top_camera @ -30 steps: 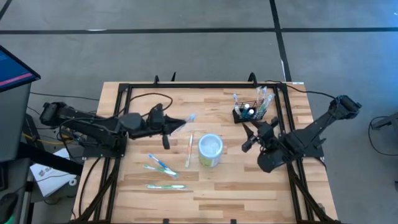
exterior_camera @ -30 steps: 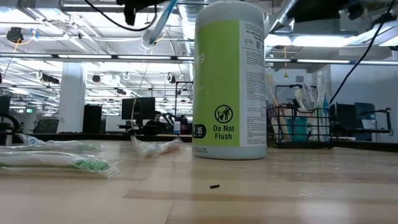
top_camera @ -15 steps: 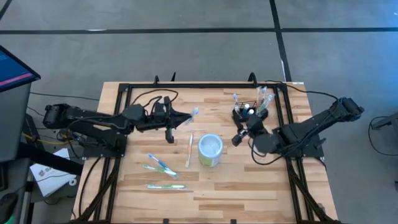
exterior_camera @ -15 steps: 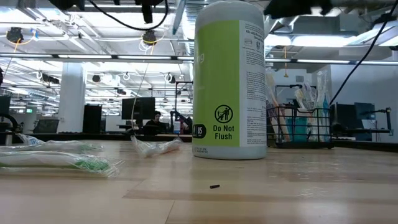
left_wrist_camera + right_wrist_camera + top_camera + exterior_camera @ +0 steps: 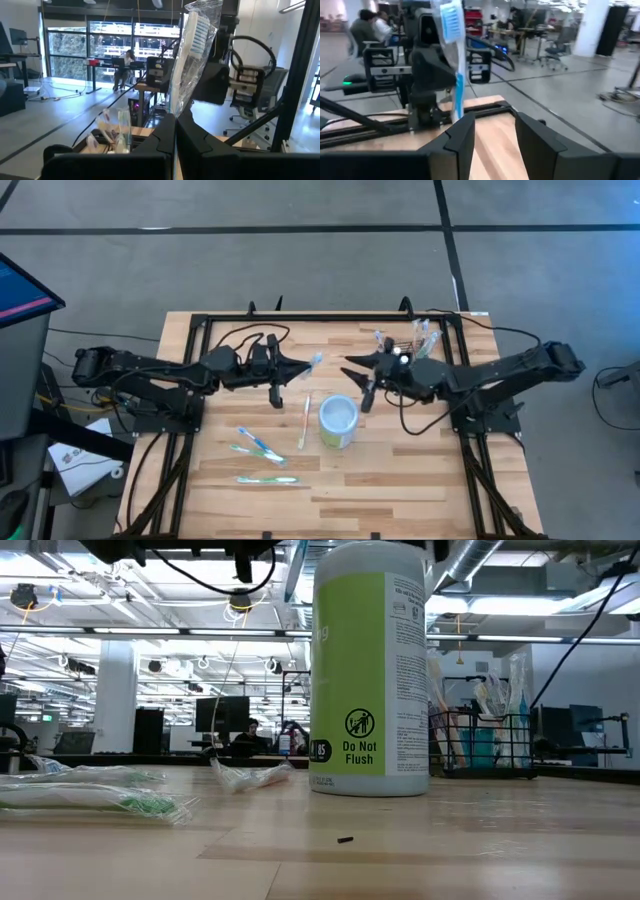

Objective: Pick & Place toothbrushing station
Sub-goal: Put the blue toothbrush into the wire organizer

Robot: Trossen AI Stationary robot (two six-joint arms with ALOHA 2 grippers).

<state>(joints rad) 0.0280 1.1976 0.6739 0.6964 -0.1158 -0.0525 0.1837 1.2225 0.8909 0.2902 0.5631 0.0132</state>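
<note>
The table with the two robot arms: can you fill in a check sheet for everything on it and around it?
Surface: wooden table, slatted top.
Job's things: black wire basket near the far right corner, holding packets.
Clutter: wipes canister mid-table; wrapped toothbrushes lying left of it.
Grippers: left gripper shut on a wrapped toothbrush; right gripper open, facing it.
Cables: black cable looping over left arm.
Surroundings: grey floor, desks, people seated far off.

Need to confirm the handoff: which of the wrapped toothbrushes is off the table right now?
The blue-bristled wrapped toothbrush clamped in the left gripper, raised beside the right gripper. The other wrapped toothbrushes lie flat on the wooden table or stand in the wire basket.
</note>
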